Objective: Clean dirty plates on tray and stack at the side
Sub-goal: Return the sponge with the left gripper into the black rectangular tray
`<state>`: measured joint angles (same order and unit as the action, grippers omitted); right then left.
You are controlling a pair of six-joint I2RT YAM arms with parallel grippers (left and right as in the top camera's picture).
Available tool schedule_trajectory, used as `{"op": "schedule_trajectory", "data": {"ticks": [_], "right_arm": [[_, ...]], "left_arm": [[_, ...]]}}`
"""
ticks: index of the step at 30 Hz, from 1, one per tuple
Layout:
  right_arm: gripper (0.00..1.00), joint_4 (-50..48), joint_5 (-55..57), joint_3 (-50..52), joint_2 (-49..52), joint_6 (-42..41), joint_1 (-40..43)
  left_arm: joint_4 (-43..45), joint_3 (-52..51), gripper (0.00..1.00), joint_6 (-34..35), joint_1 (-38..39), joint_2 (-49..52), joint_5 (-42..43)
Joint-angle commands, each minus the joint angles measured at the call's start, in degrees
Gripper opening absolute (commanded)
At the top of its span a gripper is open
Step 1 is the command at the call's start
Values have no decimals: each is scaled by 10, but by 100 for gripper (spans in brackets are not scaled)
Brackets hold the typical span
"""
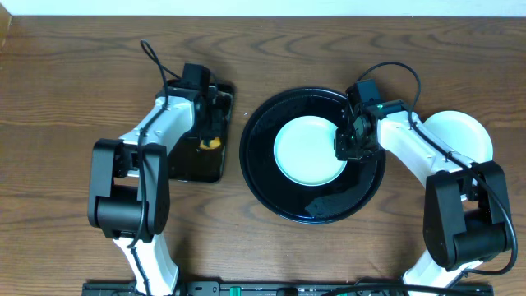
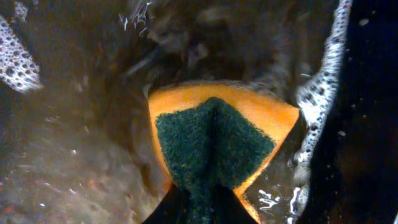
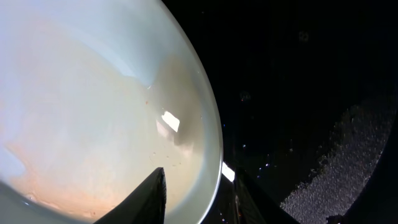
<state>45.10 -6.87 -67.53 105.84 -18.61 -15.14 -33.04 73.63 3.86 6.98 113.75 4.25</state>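
My right gripper (image 3: 196,186) straddles the rim of the mint plate (image 1: 308,150) on the round tray (image 1: 263,185), fingers either side. My left gripper (image 2: 202,208) pinches the sponge (image 2: 214,143). I'd grip firmly before lifting.

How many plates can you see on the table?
2. A pale mint plate lies on the round black tray, its right edge between the right gripper jaws. A white plate sits at the right, partly behind that arm. Others may be hidden.
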Motion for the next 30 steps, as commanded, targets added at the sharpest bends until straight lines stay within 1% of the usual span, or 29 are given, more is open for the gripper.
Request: {"op": "schedule_trajectory", "data": {"ticks": [1,2,4,5,7,10,12,13,15,18,21,26,28,30], "right_arm": [[35,-1,-3,3,3,2,-3],[35,-1,-3,3,3,2,-3],[37,-1,-3,3,3,2,-3],[37,-2,-3,3,3,2,-3],[37,-2,-3,3,3,2,-3],[37,-2,-3,3,3,2,-3],[37,-2,-3,3,3,2,-3],[37,-2,-3,3,3,2,-3],[37,-2,-3,3,3,2,-3],[37,-3,-3,3,3,2,-3],[37,-4,-3,3,3,-2,-3],[36,-11,-3,3,16,-11,-3],[34,-15,-3,3,25,-12,-3],[28,-20,-5,4,35,-14,-3]], "left_arm": [[-12,-6,28,-6,-14,18,-47],[-15,-6,42,-6,-14,14,-45],[-16,-6,47,-6,-13,5,-33],[-16,-6,49,-6,-13,-1,-28],[-15,-6,50,-6,-13,-12,-17],[-14,-6,52,-6,-12,-18,23],[-16,-7,66,-6,-11,-18,26],[-16,-7,71,-6,-10,-18,26],[-17,-7,78,-6,-10,-18,26],[-19,-6,79,0,-10,-18,21],[-23,-6,80,12,-10,-28,-4],[-25,-6,81,11,-10,-76,-9],[-26,-6,81,11,-10,-99,-9],[-30,-6,81,12,-10,-117,-8]]}}
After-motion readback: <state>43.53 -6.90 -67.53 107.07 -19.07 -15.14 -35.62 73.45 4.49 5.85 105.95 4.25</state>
